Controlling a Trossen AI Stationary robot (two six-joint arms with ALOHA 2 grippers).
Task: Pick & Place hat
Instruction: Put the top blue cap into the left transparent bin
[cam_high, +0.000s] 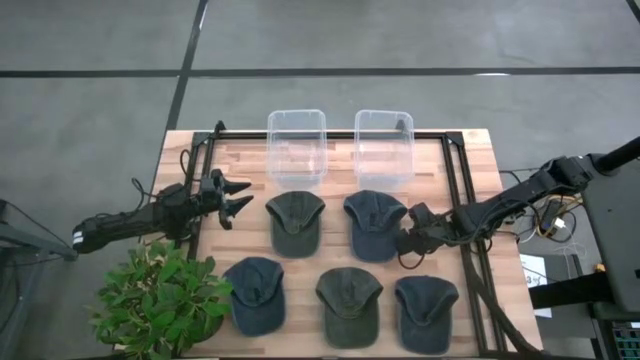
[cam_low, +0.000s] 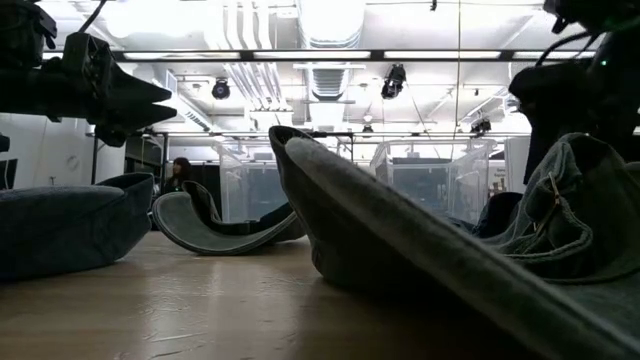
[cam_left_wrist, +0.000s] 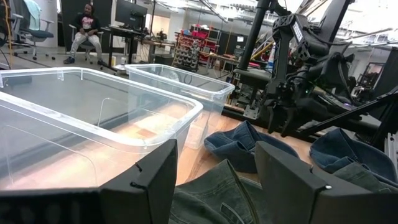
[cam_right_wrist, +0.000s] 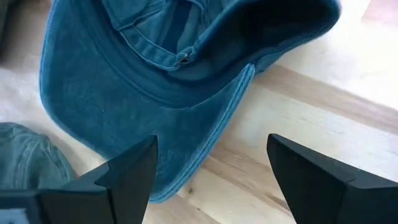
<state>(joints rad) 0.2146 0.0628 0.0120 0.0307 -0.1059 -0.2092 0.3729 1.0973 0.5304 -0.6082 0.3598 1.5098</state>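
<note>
Wooden slat tabletop (cam_high: 470, 150) carries everything; grey floor lies all round it, and a lit workshop is seen beyond in the low view.

Near row: three caps, a blue one (cam_high: 255, 293), a dark green one (cam_high: 349, 305), a blue one (cam_high: 426, 313). A potted plant (cam_high: 160, 298) stands at the near left corner.

Middle row: a green cap (cam_high: 295, 221) and the blue cap (cam_high: 373, 222) that the task is judged to concern. Right gripper (cam_high: 408, 240) sits just beside this cap's brim. In the right wrist view its fingers (cam_right_wrist: 121, 177) are spread wide, the brim (cam_right_wrist: 205, 134) lies between them, and nothing is pinched.

Left gripper (cam_high: 232, 197) waits at the left edge of the table, fingers spread, empty.

Step in hand, as judged: the grasp. The spread fingers are best lowered astride the brim edge and closed on a single layer of cloth, clear of the table. A limp brim may fold or slip, so a deep bite is advised.

Far row: two clear plastic bins, left (cam_high: 296, 148) and right (cam_high: 383, 148).

Count: five caps, two bins, one plant, two arms.
</note>
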